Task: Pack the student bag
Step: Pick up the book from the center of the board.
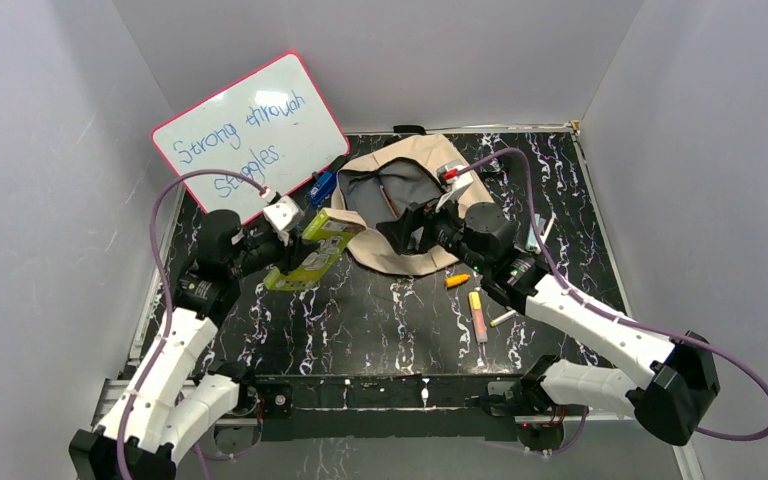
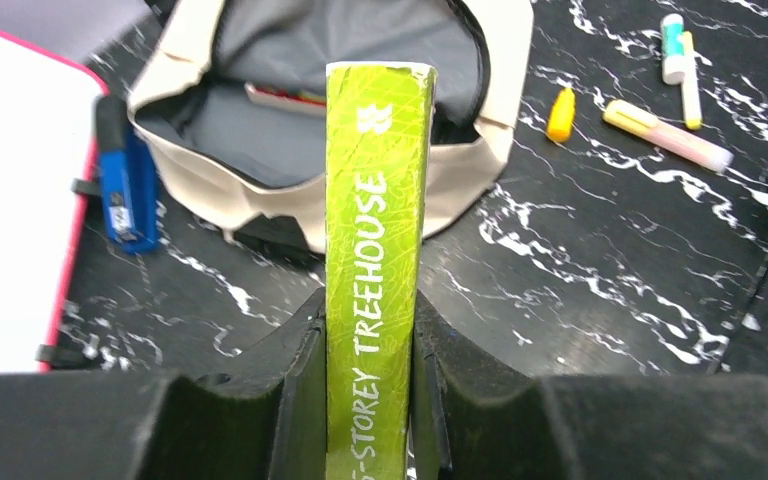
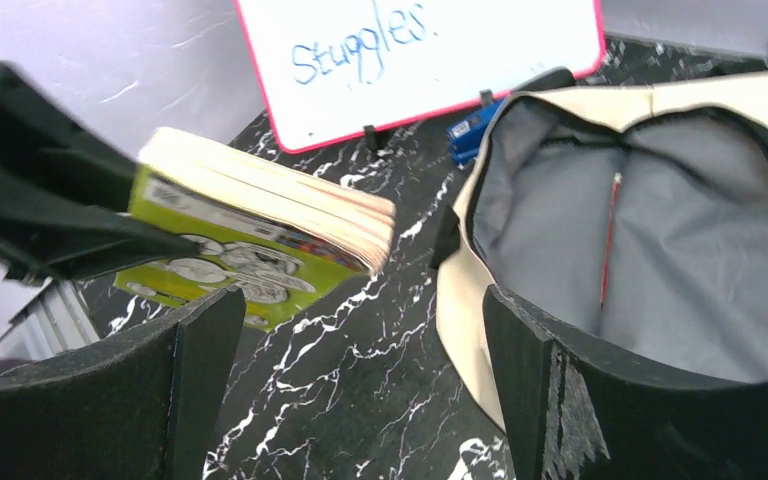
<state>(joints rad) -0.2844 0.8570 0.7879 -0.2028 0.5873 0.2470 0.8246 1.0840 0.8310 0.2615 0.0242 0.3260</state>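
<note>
Student bag (image 1: 412, 152) open (grey lining), green book (image 2: 375, 250) near rim

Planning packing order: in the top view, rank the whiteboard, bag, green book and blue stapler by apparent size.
1. whiteboard
2. student bag
3. green book, held raised, so nearness flatters it
4. blue stapler

Each arm pairs glossy white shell links (image 1: 175, 350) with black cylindrical joint housings (image 1: 222, 235). A thin purple cable (image 1: 156, 212) loops along each arm. The end effectors carry matte black, blocky, rough-textured fingers (image 3: 195, 370).
</note>
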